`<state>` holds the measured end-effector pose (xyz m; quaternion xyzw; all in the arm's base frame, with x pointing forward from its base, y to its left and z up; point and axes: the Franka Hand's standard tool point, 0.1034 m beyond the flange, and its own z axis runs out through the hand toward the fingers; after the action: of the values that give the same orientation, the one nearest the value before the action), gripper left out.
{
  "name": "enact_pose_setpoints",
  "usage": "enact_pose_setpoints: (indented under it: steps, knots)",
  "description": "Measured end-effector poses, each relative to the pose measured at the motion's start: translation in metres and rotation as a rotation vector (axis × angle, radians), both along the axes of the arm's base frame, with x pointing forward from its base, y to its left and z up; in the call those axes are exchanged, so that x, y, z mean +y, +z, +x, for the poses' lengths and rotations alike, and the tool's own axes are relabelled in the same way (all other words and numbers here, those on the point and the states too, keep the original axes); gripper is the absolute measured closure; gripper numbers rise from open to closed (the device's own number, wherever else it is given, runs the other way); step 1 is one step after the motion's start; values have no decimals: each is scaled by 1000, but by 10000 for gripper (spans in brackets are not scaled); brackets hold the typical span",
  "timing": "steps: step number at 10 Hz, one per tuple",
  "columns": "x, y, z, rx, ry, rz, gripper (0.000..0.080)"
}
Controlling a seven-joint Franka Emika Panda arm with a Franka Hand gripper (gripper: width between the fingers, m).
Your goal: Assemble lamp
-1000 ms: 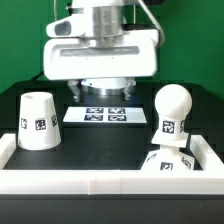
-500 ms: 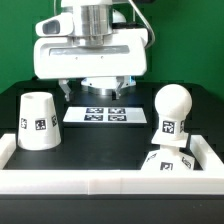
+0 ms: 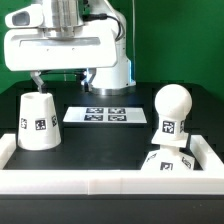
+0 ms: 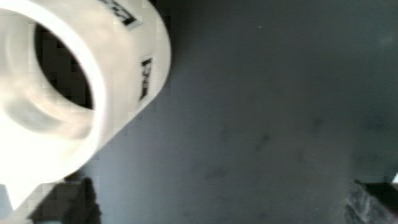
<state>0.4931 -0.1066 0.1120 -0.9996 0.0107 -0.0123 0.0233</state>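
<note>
The cup-like white shade [image 3: 38,121] stands mouth down on the black table at the exterior view's left. In the wrist view it [image 4: 71,90] fills one side, with nothing between the fingers. The ball-shaped bulb [image 3: 171,110] stands upright at the exterior view's right. The sloped square base [image 3: 168,165] lies in front of it by the white rim. My gripper [image 3: 60,82] hangs above and just behind the shade, a little to its right. It is open and empty, with its fingertips [image 4: 63,200] wide apart and black table between them.
The marker board [image 3: 105,115] lies flat at mid-table behind the parts. A raised white rim [image 3: 110,185] runs along the front of the table and up both sides. The robot's white base [image 3: 108,70] stands at the back.
The arm has moved steadily toward the exterior view's left, from above the marker board to above the shade. The gripper stays open. No part has moved.
</note>
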Motion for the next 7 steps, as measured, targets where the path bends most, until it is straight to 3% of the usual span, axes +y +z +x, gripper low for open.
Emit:
enact_pose_setpoints:
  steps: [3, 5, 7]
  knots:
    - [-13, -2, -8, 8, -21, -3, 101]
    - [-16, -6, -19, 14, -30, -4, 101]
    - [-18, -11, -20, 8, -33, -11, 101]
